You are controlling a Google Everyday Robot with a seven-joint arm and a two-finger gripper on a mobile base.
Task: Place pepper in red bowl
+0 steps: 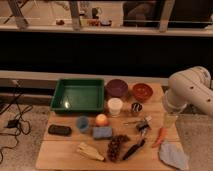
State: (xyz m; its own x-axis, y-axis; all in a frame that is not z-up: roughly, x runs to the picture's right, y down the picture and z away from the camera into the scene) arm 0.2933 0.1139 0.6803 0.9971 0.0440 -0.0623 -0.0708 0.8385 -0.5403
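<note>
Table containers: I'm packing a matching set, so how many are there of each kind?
Bowls: 2, red bowl, purple bowl
Cups: 3, white cup, blue cup, metal cup
Trays: 1, green tray
Total: 6
The gripper hangs at right, near the pepper.

I see the tool (171,121) hanging under the white arm (187,92) at the right edge of the tabletop (57,156). It is just beyond the pepper (160,136) and looks apart from it. The pepper lies tilted on the wood, with a black-handled utensil (133,149) to its left and a grey-blue cloth (173,154) on its near right. The red bowl (142,91) sits on the far side, right of a purple bowl (116,88) and a green tray (78,95). A white cup (115,106) stands just nearer than the purple bowl.
</note>
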